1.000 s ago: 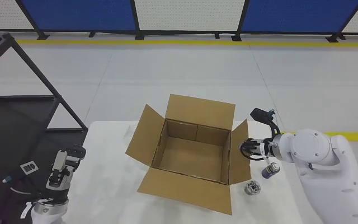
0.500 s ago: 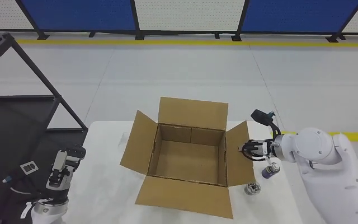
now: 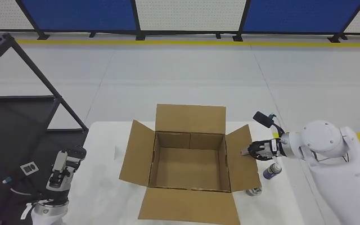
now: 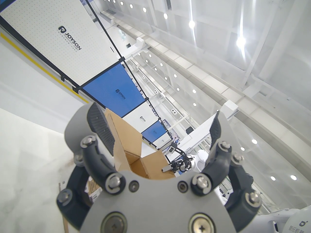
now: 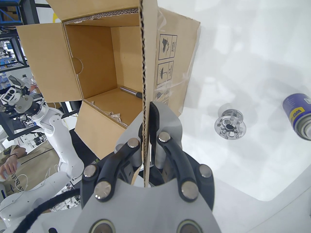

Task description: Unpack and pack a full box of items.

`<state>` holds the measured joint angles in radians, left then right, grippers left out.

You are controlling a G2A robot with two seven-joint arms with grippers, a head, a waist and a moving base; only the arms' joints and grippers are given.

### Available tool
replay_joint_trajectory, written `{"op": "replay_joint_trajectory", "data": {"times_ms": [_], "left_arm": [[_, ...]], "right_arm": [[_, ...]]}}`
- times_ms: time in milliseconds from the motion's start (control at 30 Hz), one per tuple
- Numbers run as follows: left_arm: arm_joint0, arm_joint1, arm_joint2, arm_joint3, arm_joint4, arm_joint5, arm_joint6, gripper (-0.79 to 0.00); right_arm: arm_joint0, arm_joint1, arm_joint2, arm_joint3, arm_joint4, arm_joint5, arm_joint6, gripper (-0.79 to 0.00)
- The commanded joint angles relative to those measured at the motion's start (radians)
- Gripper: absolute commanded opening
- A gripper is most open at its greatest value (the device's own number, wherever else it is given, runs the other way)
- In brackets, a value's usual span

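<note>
- My right gripper [image 3: 251,151] sits right of centre in the top view, its fingers [image 5: 153,120] pinched narrow on the outer edge of the side flap [image 3: 241,163].
- That flap belongs to the cardboard box [image 3: 191,140], which stands open in the lower middle of the top view on the white table [image 3: 101,185], all four flaps spread outward.
- Inside the box, against the wall below my right gripper, lies a slim metal rod [image 5: 130,90].
- A blue spray can [image 3: 272,171] stands on the table just beside the held flap, toward the lower right.
- A clear plastic spool [image 3: 253,191] lies below the can, partly tucked under the flap's corner.
- My left gripper [image 3: 58,169] is at the lower left of the top view, well apart from the box, spread wide and holding nothing.
</note>
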<state>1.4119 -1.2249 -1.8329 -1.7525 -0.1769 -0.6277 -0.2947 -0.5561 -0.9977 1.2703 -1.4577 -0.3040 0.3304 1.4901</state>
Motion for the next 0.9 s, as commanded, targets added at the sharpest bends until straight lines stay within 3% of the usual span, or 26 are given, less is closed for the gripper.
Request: {"op": "replay_joint_trajectory", "data": {"times_ms": [0,533,867], "left_arm": [[0.0,0.0,0.0,0.0,0.0,0.0,0.0,0.0],[0.0,0.0,0.0,0.0,0.0,0.0,0.0,0.0],[0.0,0.0,0.0,0.0,0.0,0.0,0.0,0.0]], "right_arm": [[0.007,0.007,-0.016,0.012,0.001,-0.001,0.001,-0.785],[-0.01,0.008,-0.024,0.011,0.017,0.017,-0.017,-0.785],[0.109,0.025,-0.142,0.199,0.192,0.021,-0.021,-0.785]]}}
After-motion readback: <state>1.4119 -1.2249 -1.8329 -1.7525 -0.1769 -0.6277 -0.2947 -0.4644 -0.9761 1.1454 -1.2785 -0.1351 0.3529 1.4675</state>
